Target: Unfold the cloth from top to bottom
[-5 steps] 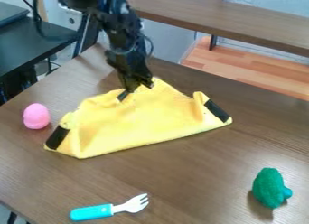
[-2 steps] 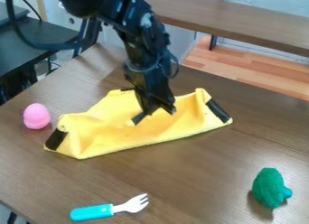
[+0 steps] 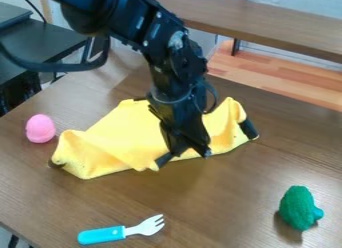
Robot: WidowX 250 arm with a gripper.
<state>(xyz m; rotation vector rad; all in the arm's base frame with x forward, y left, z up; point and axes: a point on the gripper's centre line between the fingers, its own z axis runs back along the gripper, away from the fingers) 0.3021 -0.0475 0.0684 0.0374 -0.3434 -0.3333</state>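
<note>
Noting position: my claw [image 3: 178, 155] points down at the near edge of the yellow cloth [image 3: 117, 139], which lies rumpled beneath it and out to both sides. Whether it is open or closed, I cannot tell. Beyond the cloth's left end, as viewed, sits a pink egg-shaped toy [image 3: 41, 129]; nearer the camera than my claw, a blue-handled fork [image 3: 120, 232] (tines up-right) lies lower left and a green toy [image 3: 298, 208] lower right.
</note>
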